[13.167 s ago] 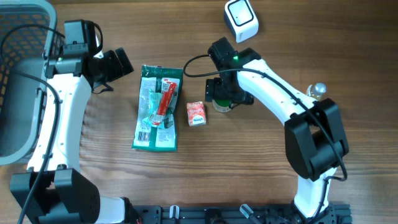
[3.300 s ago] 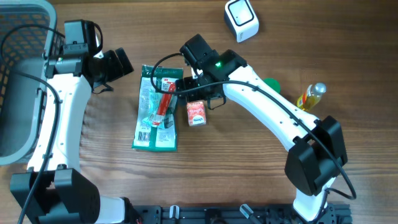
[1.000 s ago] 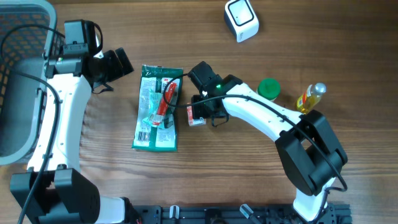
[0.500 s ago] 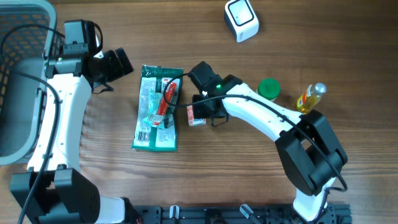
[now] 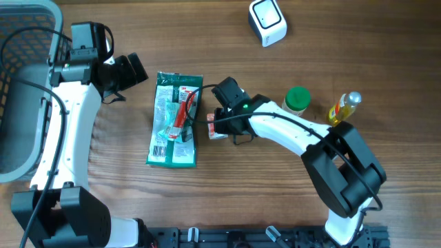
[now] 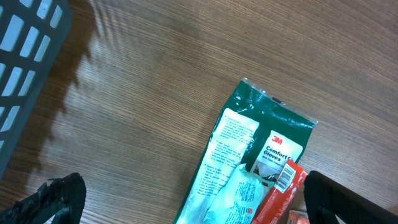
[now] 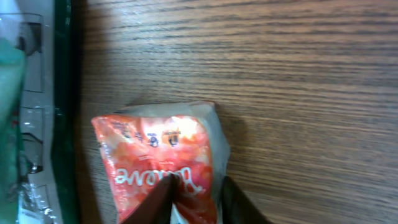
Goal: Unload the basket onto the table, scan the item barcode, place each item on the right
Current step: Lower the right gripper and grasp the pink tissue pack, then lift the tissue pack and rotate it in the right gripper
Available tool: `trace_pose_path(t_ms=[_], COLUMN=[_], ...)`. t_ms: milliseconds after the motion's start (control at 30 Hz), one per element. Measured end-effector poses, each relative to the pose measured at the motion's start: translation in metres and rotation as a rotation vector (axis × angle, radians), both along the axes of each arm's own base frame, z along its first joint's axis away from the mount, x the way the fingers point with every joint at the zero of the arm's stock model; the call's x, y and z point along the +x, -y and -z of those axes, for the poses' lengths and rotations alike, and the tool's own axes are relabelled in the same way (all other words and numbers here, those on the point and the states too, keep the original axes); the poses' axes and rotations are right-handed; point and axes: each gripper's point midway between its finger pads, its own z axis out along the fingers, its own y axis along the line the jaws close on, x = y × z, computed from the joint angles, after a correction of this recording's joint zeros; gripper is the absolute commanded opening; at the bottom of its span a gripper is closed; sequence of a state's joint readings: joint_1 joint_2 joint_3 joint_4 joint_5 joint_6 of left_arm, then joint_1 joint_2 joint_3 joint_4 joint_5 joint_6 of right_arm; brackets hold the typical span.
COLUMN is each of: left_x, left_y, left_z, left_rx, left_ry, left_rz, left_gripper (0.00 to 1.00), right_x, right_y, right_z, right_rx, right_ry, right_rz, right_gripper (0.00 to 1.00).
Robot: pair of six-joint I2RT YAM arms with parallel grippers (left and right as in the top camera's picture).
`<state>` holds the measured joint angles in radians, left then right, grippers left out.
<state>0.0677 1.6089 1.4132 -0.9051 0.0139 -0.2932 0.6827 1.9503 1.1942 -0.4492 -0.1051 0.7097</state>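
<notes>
- Red-and-white foil marks the sachet [image 5: 217, 128], which lies flat on the wooden surface [image 5: 275, 186] at the middle of the overhead frame, just beside the right edge of the green glove pack [image 5: 174, 120]. With a hand on it, it looks to be the item meant for scanning.
- The right hand [image 5: 220, 121] is closing on the sachet. At the bottom edge of the right wrist view its fingers [image 7: 152, 202] press on either side of the sachet's lower end, and the foil bunches between them. Holding it by one end probably leaves the printed faces free to be turned toward the reader.
- The white scanner [image 5: 267, 22] stands at the upper centre of the overhead frame, well apart from the sachet, so a lift and a carry up the frame seem called for. No barcode shows on the upturned face; it may sit underneath.
- The left hand [image 5: 129, 71] hangs released, fingers spread wide and touching nothing, at the upper left near the grey basket [image 5: 17, 173], apparently parked out of the way.
- A green-lidded jar [image 5: 298, 100] and a yellow bottle [image 5: 342, 108] stand upright right of centre, apart from the sachet.
</notes>
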Motion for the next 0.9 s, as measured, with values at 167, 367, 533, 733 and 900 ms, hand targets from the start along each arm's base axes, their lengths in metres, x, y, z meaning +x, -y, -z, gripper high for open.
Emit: trace_pose_path(t_ms=[167,367,533,733,900], left_x=[0.0,0.0,0.0,0.0,0.0], left_y=[0.0,0.0,0.0,0.0,0.0], left_z=[0.0,0.0,0.0,0.0,0.0], left_rx=[0.0,0.0,0.0,0.0,0.0], left_ry=[0.0,0.0,0.0,0.0,0.0], left_rz=[0.0,0.0,0.0,0.0,0.0], left_gripper=[1.0,1.0,1.0,1.0,1.0], right_x=[-0.001,-0.002,-0.007,-0.009,-0.005], right_y=[0.0,0.001,0.007,0.026,0.022], right_z=[-0.001,-0.001,-0.002,-0.033,-0.113], right_rx=[0.023,0.025,0.038,0.148,0.399], right_ry=[0.013,0.008,-0.034,-0.053,0.033], right_rz=[0.017,0.02,0.015,-0.052,-0.137], right_gripper=[0.04,0.04,0.04,0.04,0.04])
